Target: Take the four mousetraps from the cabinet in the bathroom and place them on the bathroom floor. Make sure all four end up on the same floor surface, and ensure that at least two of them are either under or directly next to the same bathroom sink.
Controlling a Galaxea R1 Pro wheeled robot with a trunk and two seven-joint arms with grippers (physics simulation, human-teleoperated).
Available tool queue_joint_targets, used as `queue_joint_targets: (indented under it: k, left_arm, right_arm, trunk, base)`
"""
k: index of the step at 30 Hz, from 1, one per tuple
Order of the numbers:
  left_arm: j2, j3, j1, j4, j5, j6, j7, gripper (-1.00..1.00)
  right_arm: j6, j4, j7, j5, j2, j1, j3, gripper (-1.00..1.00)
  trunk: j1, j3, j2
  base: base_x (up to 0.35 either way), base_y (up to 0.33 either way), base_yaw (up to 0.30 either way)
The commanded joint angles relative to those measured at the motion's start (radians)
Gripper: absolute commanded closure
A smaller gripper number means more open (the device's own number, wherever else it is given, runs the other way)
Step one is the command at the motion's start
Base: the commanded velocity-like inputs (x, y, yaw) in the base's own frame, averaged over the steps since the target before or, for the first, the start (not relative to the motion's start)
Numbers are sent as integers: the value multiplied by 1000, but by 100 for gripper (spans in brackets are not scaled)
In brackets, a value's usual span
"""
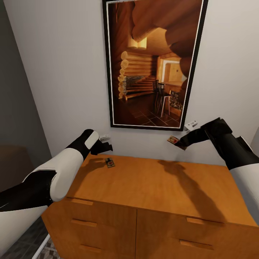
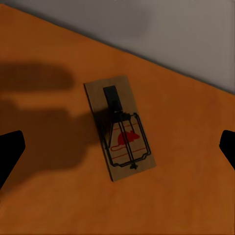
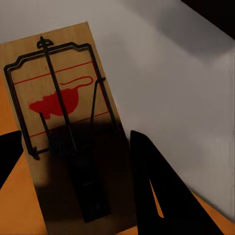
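Against a white wall, the right gripper [image 1: 178,142] is clamping one mousetrap [image 1: 173,140] above the cabinet [image 1: 162,187]; the left gripper [image 1: 105,146], fingers apart, is hovering over another mousetrap [image 2: 120,127]; it should descend squarely.

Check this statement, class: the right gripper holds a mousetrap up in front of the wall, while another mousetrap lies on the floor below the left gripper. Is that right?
One detail is wrong. The second mousetrap lies on the cabinet top, not the floor, as the head view shows. The left gripper does hover open above it, and the right gripper does hold the other mousetrap before the wall.
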Motion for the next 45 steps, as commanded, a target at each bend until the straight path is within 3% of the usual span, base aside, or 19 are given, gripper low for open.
queue_joint_targets:
  k: [1, 12, 19, 23, 31, 45]
  left_arm:
    - [-1, 5, -1, -1, 4, 3, 8, -100]
    - [-11, 6, -1, 1, -10, 3, 20, -100]
    - [-14, 7, -1, 2, -1, 13, 121, -100]
    - [-17, 7, -1, 2, 3, 54, 141, -100]
    - [-27, 6, -1, 1, 6, 134, 153, -100]
    - [-42, 9, -1, -24, 2, 151, 154, -100]
  right_arm:
    - [5, -1, 6, 7, -1, -1, 2, 100]
    - [5, 1, 3, 13, 1, 0, 3, 100]
    - [5, 4, -8, 12, 3, 0, 2, 100]
    - [5, 5, -11, 11, 2, 0, 2, 100]
    - [5, 5, -16, 11, -3, 0, 2, 100]
    - [5, 9, -22, 10, -4, 0, 2, 100]
  trunk:
    - [0, -1, -1]
    - [0, -1, -1]
    - [0, -1, -1]
    - [0, -1, -1]
    - [0, -1, -1]
    - [0, -1, -1]
  base:
    - [0, 0, 0]
    - [0, 0, 0]
    - [0, 0, 0]
    - [0, 0, 0]
    - [0, 0, 0]
    - [0, 0, 0]
